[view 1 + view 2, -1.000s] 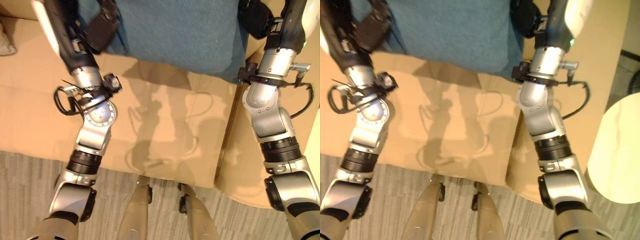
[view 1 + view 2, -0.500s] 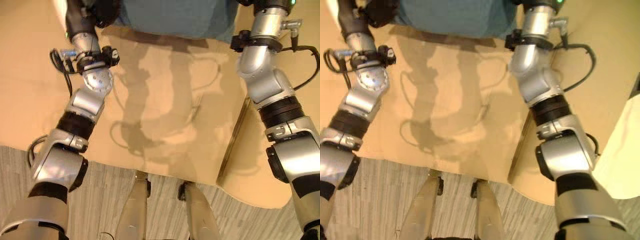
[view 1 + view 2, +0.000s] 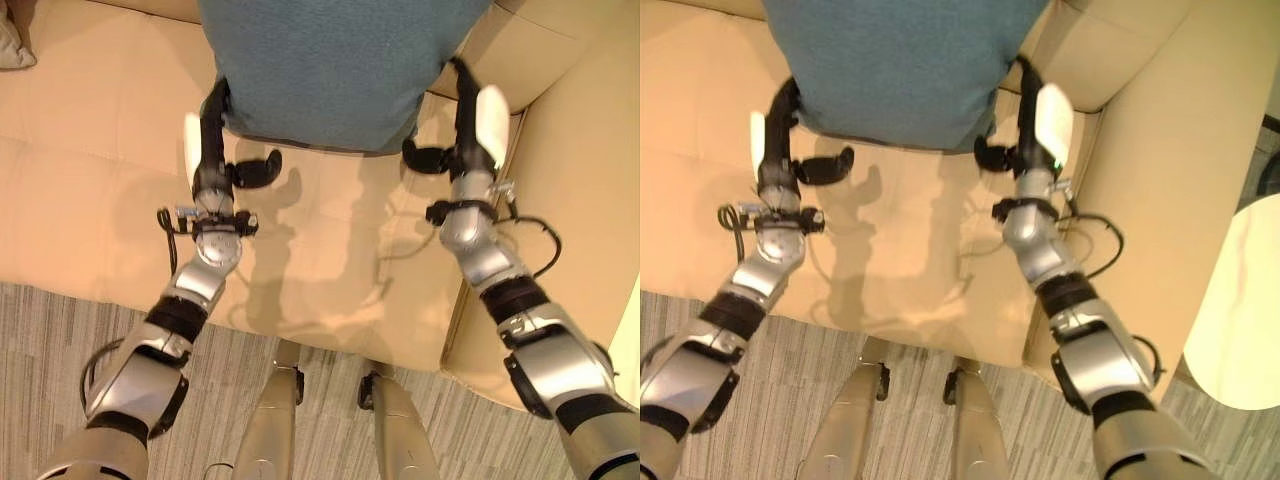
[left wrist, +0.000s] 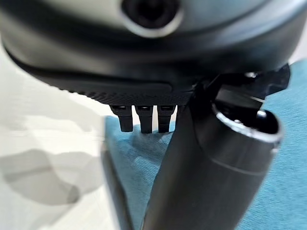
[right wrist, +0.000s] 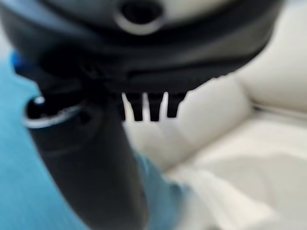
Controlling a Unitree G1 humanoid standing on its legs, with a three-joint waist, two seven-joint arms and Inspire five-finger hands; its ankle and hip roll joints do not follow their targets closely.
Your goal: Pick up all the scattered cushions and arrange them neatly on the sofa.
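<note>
Left hand (image 3: 215, 110): fingers against the left edge of the teal cushion (image 3: 330, 60), thumb out; grip cannot be told. Right hand (image 3: 462, 105): likewise at its right edge. Cushion: over the beige sofa (image 3: 90, 190) seat, by the backrest.

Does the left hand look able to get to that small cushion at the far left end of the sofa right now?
Probably not: the left hand and right hand are against the sides of the blue cushion, though whether they grip it cannot be told. The small cushion lies apart, far to the left on the sofa.
</note>
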